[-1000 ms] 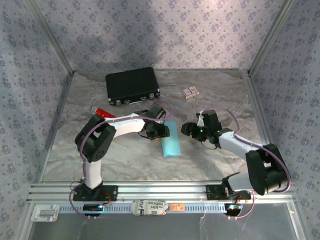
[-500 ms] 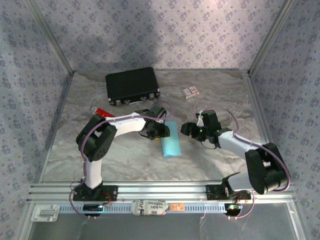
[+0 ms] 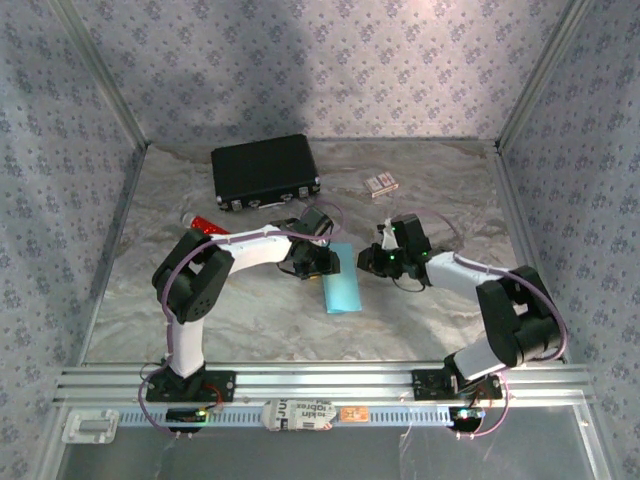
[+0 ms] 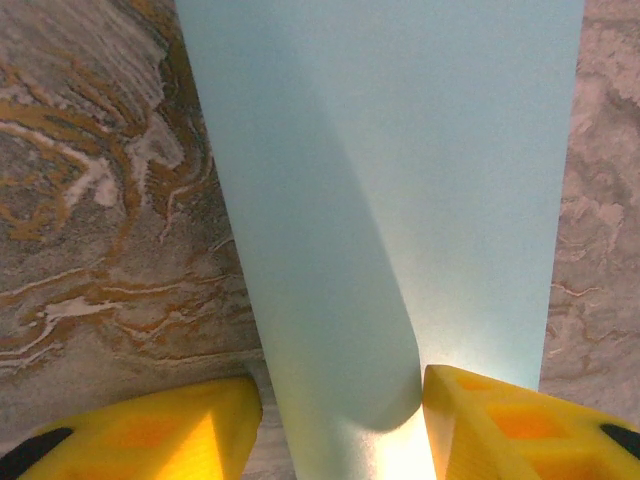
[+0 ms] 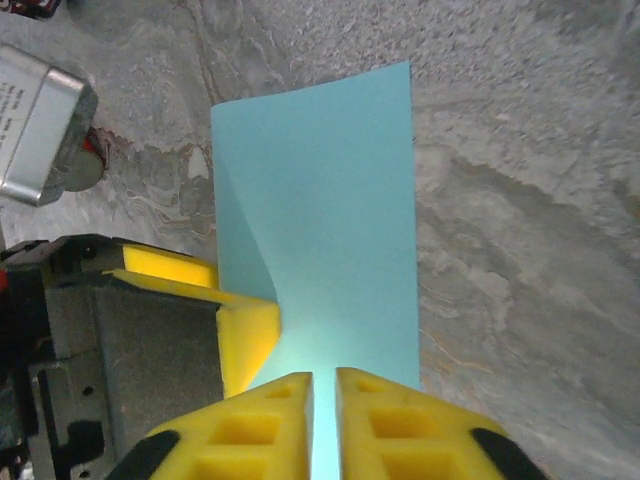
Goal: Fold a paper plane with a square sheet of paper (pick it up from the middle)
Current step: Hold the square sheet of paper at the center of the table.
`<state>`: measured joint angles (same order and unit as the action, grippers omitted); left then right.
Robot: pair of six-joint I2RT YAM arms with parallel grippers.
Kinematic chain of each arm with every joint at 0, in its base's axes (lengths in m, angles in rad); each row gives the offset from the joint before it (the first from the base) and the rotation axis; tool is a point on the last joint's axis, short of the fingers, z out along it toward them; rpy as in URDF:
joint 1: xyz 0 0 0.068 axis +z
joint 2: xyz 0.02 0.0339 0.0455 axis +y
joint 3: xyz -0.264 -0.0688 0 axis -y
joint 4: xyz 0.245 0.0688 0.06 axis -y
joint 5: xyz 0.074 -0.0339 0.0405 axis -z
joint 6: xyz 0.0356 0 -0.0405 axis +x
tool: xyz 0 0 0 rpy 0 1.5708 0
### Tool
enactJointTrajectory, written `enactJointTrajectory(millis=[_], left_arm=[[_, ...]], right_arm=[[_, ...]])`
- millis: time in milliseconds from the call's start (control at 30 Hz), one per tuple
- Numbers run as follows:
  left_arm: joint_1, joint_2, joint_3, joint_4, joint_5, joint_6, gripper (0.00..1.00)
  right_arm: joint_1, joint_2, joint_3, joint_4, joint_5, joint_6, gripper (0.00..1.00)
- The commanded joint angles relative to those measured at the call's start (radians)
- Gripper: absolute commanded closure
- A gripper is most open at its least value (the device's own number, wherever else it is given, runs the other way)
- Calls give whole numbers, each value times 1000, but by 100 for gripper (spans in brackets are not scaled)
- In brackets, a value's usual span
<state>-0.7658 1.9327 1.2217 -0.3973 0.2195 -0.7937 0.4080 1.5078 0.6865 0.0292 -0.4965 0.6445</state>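
The square sheet of paper (image 3: 342, 288), light cyan-blue, lies on the marble table folded over lengthwise into a narrow strip. In the left wrist view its curled fold (image 4: 400, 150) runs between the yellow fingers and touches the right finger (image 4: 520, 425); a slit of table shows beside the other one. My left gripper (image 3: 322, 264) (image 4: 340, 400) stands half open round that fold. My right gripper (image 3: 368, 262) (image 5: 324, 385) comes in from the right with its jaws nearly shut and empty, just right of the paper (image 5: 330, 200). The left gripper's yellow finger (image 5: 245, 335) presses the sheet just beside it.
A black case (image 3: 265, 172) stands at the back left, a small patterned card box (image 3: 380, 184) at the back middle, a red tube (image 3: 205, 226) left of the left arm. Patterned walls close three sides; an aluminium rail (image 3: 330, 380) runs along the front.
My right gripper has moved left toward the paper and nearly closed its empty jaws. The left gripper and the paper have stayed in place.
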Motion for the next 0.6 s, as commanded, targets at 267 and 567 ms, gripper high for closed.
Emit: enactJointTrajectory(millis=[267, 567], left_arm=[[1, 116, -56, -53, -73, 21, 49], [0, 118, -64, -45, -68, 15, 49]], right_arm=[[52, 149, 108, -44, -45, -8, 99], [67, 234, 136, -54, -76, -8, 100]])
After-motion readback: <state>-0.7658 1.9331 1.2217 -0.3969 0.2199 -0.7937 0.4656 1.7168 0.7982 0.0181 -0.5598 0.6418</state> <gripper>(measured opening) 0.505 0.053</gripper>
